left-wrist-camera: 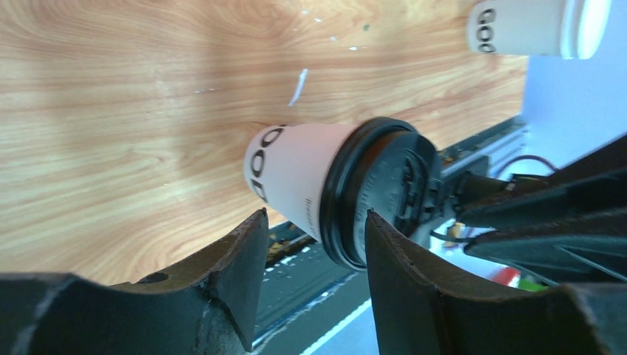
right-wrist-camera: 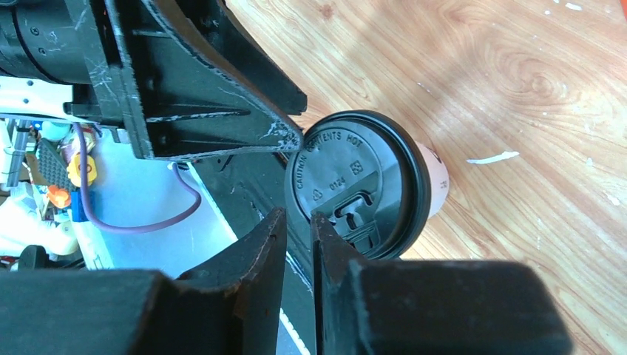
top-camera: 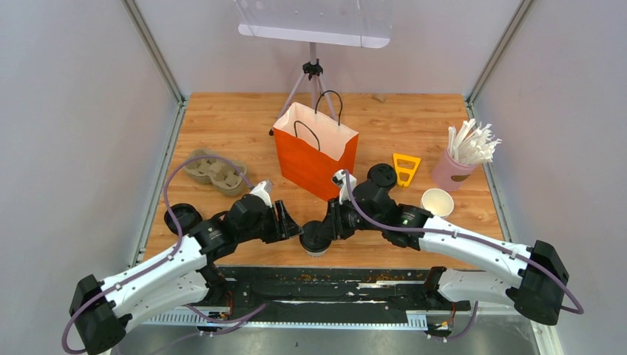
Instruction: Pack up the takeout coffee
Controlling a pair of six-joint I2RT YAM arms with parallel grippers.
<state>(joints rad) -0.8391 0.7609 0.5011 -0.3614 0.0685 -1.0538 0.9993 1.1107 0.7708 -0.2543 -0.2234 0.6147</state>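
White paper cup with black plastic lid stands upright just ahead of the left claw, which is wide apart and empty. The right claw, barely parted and empty, is at the lid's rim, likely seating it.

The table has a light brown wood pattern with darker grain lines. The paper bag is orange outside and white inside, with black handles. The cup is white with black letters, and its lid is black. The open cup is also white. The tray is grey-brown. The pink cup carries white straws. Beside the bag lies a yellow piece. The left pincer and the right pincer are black. The left arm and the right arm are white and black, each with a purple cable.
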